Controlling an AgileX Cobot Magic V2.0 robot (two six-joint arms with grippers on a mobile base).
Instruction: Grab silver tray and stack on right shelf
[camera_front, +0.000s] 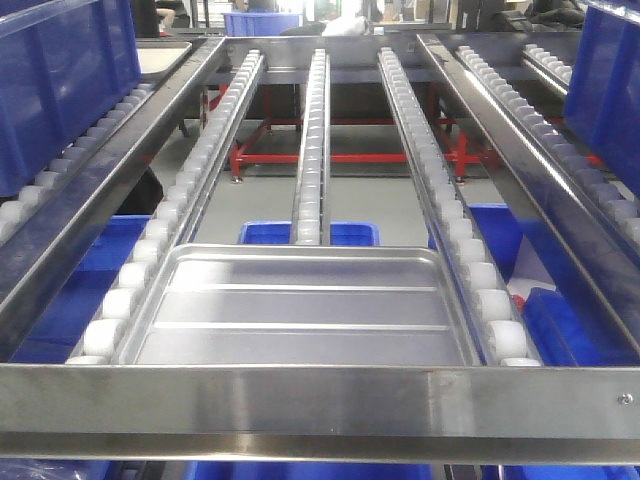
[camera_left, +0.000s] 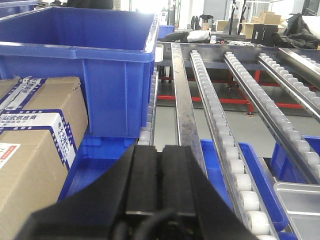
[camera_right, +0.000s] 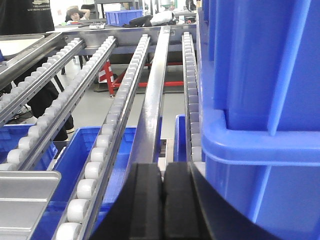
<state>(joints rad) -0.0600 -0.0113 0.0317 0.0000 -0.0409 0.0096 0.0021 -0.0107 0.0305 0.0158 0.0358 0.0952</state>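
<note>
Where the front view is consulted, the silver tray is found at the lower centre of the frame, lying flat on the central rollers with its near rim just behind the front bar. The left end effector is shown at the bottom centre of its wrist view, closed with fingers pressed together and gripping nothing; a blue bin and a cardboard box are seen at the left. The right end effector is likewise closed on nothing, with a second blue bin filling the right of the frame.
</note>
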